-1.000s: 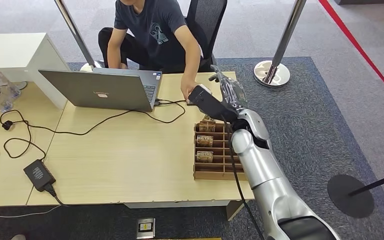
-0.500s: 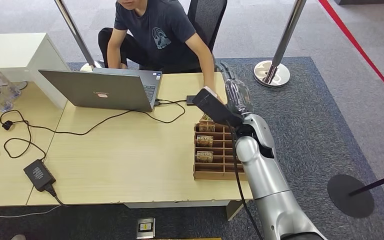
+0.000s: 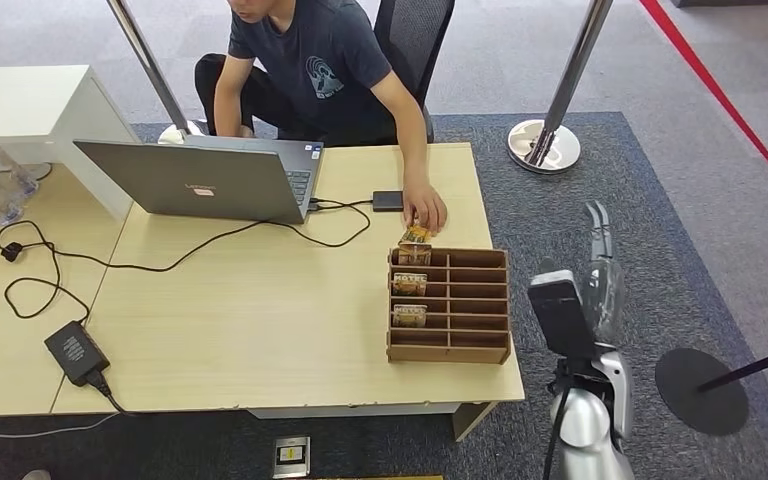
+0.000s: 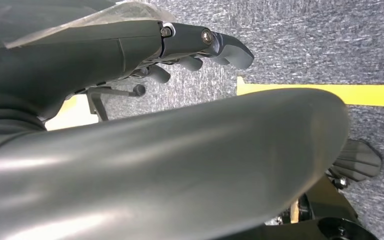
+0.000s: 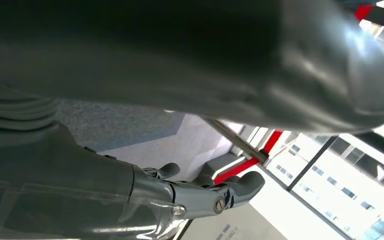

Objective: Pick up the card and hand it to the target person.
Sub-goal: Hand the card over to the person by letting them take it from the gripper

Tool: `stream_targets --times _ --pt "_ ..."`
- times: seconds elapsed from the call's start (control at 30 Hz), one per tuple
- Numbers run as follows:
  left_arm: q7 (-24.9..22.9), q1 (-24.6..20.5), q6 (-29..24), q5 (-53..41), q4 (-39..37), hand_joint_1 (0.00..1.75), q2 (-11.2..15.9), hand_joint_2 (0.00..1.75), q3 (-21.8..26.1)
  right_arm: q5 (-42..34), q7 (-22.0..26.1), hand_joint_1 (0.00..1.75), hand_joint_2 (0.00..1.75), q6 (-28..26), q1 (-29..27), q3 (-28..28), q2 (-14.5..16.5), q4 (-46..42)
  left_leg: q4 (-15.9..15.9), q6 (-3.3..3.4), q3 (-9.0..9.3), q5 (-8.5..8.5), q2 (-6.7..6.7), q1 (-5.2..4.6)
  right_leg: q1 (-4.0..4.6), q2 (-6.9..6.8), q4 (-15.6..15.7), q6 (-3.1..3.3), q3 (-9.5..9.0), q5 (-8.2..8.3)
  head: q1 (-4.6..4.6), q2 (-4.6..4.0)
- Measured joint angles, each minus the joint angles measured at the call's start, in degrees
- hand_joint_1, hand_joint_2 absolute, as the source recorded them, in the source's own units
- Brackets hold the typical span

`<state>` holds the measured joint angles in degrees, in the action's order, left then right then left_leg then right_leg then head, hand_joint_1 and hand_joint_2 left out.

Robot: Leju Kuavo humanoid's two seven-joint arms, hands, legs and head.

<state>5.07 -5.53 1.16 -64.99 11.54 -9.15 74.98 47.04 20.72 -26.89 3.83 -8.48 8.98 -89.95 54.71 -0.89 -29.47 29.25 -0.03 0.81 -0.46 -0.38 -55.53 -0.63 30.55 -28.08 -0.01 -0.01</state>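
Right hand (image 3: 600, 262) is back off the desk now, out over the carpet beside the desk's right edge; half a second ago it was up at the far end of the card rack next to the person's hand. Fingers point up and away, spread and straight, nothing in them in the head view. Right wrist view agrees: fingers (image 5: 215, 192) loosely extended, no card between them.

Left to right across the scene:
- Laptop (image 3: 195, 180) on the desk (image 3: 260, 320), cable running to a power brick (image 3: 76, 350) near the front-left edge.
- Person (image 3: 310, 65) seated behind the desk, their hand (image 3: 426, 212) reaching down onto a card (image 3: 415, 236) at the far end of the wooden card rack (image 3: 450, 305). More cards sit in the left slots of the rack.
- Our right arm, forearm raised, hand upright, well clear of rack and person.

We don't read this as handover done: the card already lay at the rack's far end before the person reached for it, and our hand has pulled back empty. Remaining work looks like picking up the card and handing it over.

Left hand (image 4: 200, 45) hangs low over carpet with a yellow floor line nearby; fingers look loosely curled, holding nothing that we can see.
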Motion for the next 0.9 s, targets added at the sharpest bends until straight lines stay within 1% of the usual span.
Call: stream_targets --times 0.1,0.2,0.27,0.37,0.47,0.57,0.67,0.77,0.9 --pt "0.2 0.0 0.0 0.1 0.0 0.0 -0.1 0.0 0.2 -3.9 0.7 0.0 0.0 0.2 -6.3 4.5 0.6 -3.0 0.0 0.0 0.06 0.08 -0.01 0.01 0.0 0.0 0.0 0.02 -0.06 -0.1 -0.01 0.0" --pt "0.1 0.1 0.0 0.3 0.0 0.0 -0.2 0.0 0.4 -5.1 0.9 0.0 0.0 1.9 -10.9 9.0 1.6 -3.4 0.0 0.0 0.09 0.11 0.01 0.01 0.01 0.0 0.0 0.05 -0.08 -0.13 -0.01 0.01" --pt "0.0 0.1 -0.1 0.5 0.0 0.0 -0.3 0.0 0.5 -4.6 1.5 0.0 0.0 3.5 -12.5 12.6 2.6 -2.1 0.0 -0.01 0.09 0.12 0.02 0.02 0.01 0.0 0.0 0.05 -0.09 -0.13 0.0 0.01" --pt "0.0 0.1 -0.3 0.7 0.0 0.0 -0.5 0.0 0.6 -3.2 1.3 0.0 0.0 5.2 -12.7 18.3 3.8 2.5 0.0 -0.02 0.14 0.12 0.02 0.02 0.01 0.0 0.0 0.05 -0.14 -0.13 0.0 0.0" --pt "0.1 0.0 -0.6 0.9 0.0 0.0 -0.6 0.0 0.6 -2.9 0.9 0.0 0.0 5.7 -10.6 23.8 4.0 11.4 0.0 -0.02 0.24 0.12 0.03 0.02 0.01 0.0 0.0 0.05 -0.24 -0.13 0.01 0.0" --pt "0.1 -0.1 -0.7 1.0 0.0 0.0 -0.7 0.0 0.7 -3.5 2.5 0.0 0.0 4.5 -6.5 29.6 3.1 25.2 0.0 0.01 0.36 0.14 0.03 0.0 0.01 0.0 0.0 0.02 -0.36 -0.15 0.01 -0.01" --pt "0.1 -0.1 -1.0 1.2 0.0 0.0 -0.8 0.0 0.7 -3.0 2.1 0.0 0.0 3.1 -2.6 34.2 1.7 39.6 0.0 0.01 0.44 0.15 0.03 0.0 0.0 0.0 0.0 0.0 -0.42 -0.16 0.02 -0.01" --pt "0.1 -0.1 -1.0 1.2 0.0 0.0 -0.8 0.0 0.7 -2.1 0.2 0.0 0.0 2.5 0.0 37.0 0.5 50.9 0.0 0.01 0.47 0.15 0.02 0.01 0.0 0.0 0.0 0.01 -0.43 -0.18 -0.01 -0.01" --pt "0.3 0.0 -1.0 0.8 0.0 0.0 -0.9 0.0 0.7 -1.3 -3.3 0.0 0.0 3.2 1.8 38.9 -0.5 61.1 -0.1 -0.01 0.48 0.18 0.02 0.02 0.01 0.0 0.0 0.04 -0.44 -0.25 -0.01 0.0"
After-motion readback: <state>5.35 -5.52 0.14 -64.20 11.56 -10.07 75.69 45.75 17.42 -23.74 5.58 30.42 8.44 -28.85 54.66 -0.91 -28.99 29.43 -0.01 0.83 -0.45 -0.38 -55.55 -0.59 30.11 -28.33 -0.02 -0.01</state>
